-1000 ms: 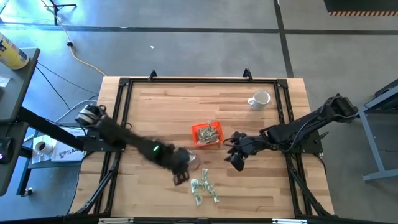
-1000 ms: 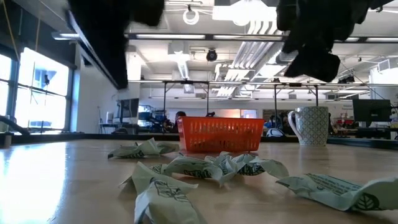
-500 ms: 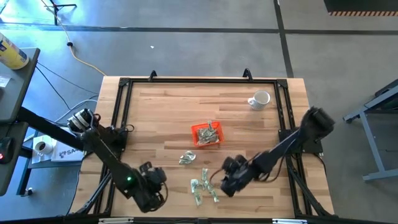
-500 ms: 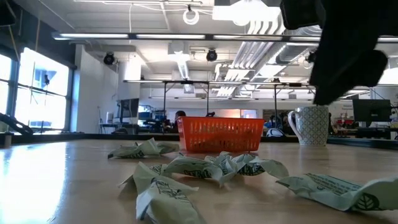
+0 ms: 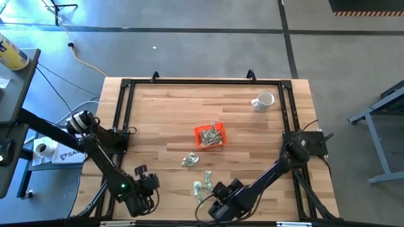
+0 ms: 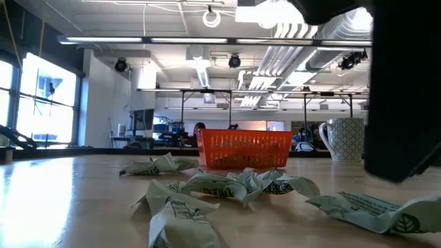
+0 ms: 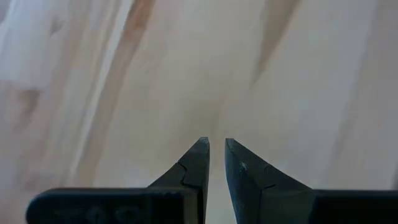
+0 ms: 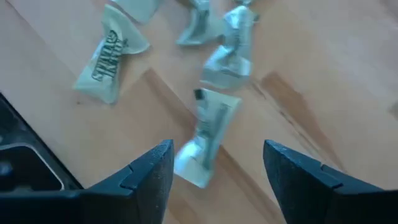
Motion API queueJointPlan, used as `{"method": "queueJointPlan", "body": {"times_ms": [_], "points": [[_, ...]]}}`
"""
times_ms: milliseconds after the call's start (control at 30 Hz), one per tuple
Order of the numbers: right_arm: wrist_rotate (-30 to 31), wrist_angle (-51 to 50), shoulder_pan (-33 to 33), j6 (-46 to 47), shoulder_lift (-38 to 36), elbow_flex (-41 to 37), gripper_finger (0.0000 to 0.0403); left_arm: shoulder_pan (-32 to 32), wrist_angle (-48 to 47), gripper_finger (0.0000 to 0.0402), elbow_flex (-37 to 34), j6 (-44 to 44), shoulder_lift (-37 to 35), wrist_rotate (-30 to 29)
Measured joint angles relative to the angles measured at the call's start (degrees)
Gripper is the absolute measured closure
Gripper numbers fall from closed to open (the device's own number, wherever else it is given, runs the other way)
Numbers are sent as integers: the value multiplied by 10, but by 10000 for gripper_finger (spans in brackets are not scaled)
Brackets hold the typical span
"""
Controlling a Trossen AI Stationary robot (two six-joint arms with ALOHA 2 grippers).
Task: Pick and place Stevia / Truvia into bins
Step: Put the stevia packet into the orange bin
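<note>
One orange tray (image 5: 210,137) sits on the worktop (image 5: 164,113), one white mug (image 5: 263,101), two arms, and a scatter of sachets (image 5: 203,187), too bunched to count exactly.

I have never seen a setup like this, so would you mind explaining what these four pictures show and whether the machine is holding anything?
This is a robot with two dark jointed arms working at a wooden table. One picture looks straight down, one looks level across the tabletop, and two come from cameras on the arms' wrists.

On the table lie small pale green and white paper sachets, a shallow orange plastic tray with some sachets in it, and a white mug.

The left gripper is at the table's near left corner over bare wood, nearly shut and empty. The right gripper is open above a loose sachet near the front edge. Neither holds anything.
</note>
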Motion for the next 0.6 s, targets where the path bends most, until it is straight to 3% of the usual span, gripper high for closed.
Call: {"method": "queueJointPlan", "body": {"times_ms": [167, 300, 400, 600], "points": [[-28, -22, -9, 5, 69, 77, 173, -30, -5, 316, -28, 0, -7, 0], [-25, -61, -15, 38, 94, 115, 204, -45, -4, 316, -51, -7, -31, 0], [-26, -91, -20, 50, 95, 116, 252, -51, -3, 316, -65, -8, -52, -1], [-61, -120, -34, 50, 95, 115, 386, -50, -4, 316, -98, -9, -89, -12]]}}
